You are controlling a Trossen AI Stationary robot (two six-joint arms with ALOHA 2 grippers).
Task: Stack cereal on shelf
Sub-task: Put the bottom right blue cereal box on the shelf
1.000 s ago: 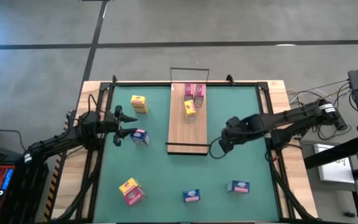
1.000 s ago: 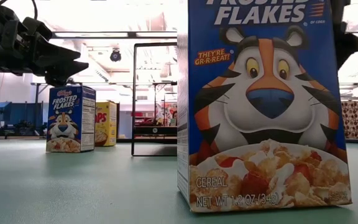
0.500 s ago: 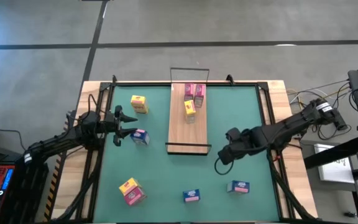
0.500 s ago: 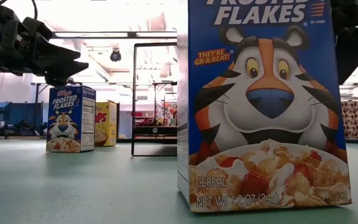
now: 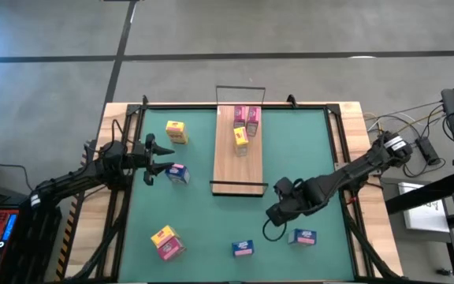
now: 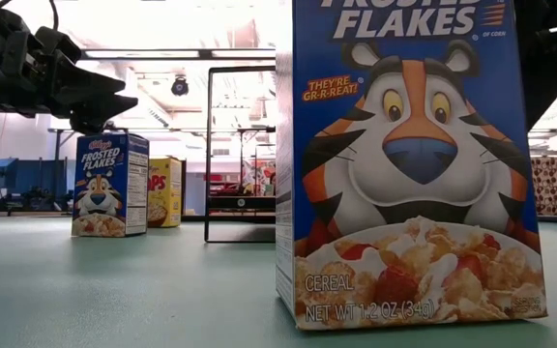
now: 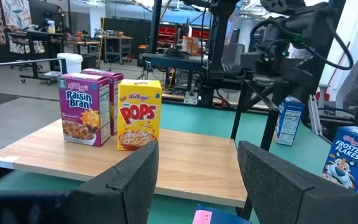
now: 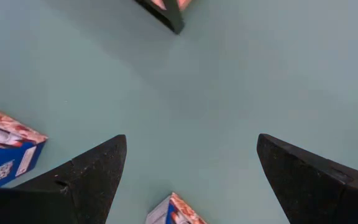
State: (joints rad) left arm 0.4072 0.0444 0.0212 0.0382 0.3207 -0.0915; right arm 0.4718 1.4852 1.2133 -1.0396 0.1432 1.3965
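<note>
- Right gripper hangs over the green table, near side, right of centre, between the near end of the shelf and the blue box at the near right. Its fingers are spread wide with nothing between them, pointing down at bare table.
- In the right wrist view, two blue boxes peek in around the spread fingers: one beside a finger, one at the edge between the two fingers.
- Left gripper waits at the left side of the table, fingers apart and empty, aimed toward the shelf. A blue box sits just beside its tips.
- Shelf: light-wood board running near to far down the table's middle, with a black wire rail at each short end.
- On the shelf, far half: two pink boxes side by side, and a yellow box just nearer than them. The left wrist view reads them as Raisin Bran and Pops, standing upright.
- Still on the table: a yellow box at the far left; a yellow-and-pink pair touching at the near left; a blue and pink box at the near centre.
- Low view: a Frosted Flakes box fills the foreground, upright.
</note>
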